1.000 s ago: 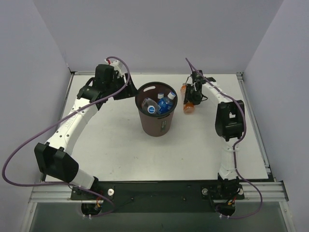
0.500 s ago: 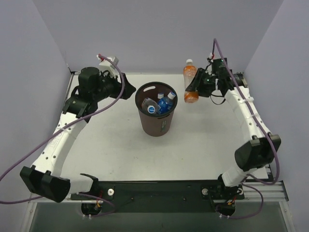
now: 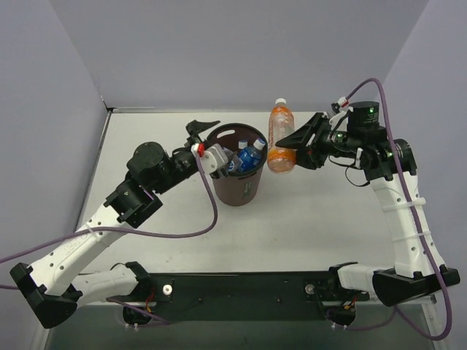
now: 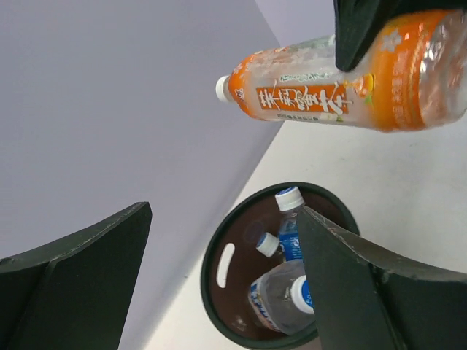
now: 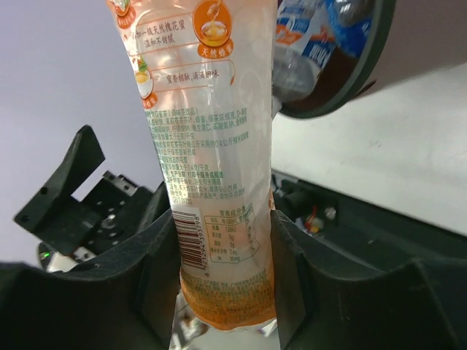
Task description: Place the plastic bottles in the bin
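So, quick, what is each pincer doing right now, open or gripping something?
Left pincer: open, holding nothing.
Right pincer: closed on the orange bottle.

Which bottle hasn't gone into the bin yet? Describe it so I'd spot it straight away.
Find the dark brown bin in the middle of the table. Just right of its rim, in the air, the right gripper holds the orange bottle by its base end. Its orange colour sets it apart: the bottles inside the bin are clear, some with blue labels.
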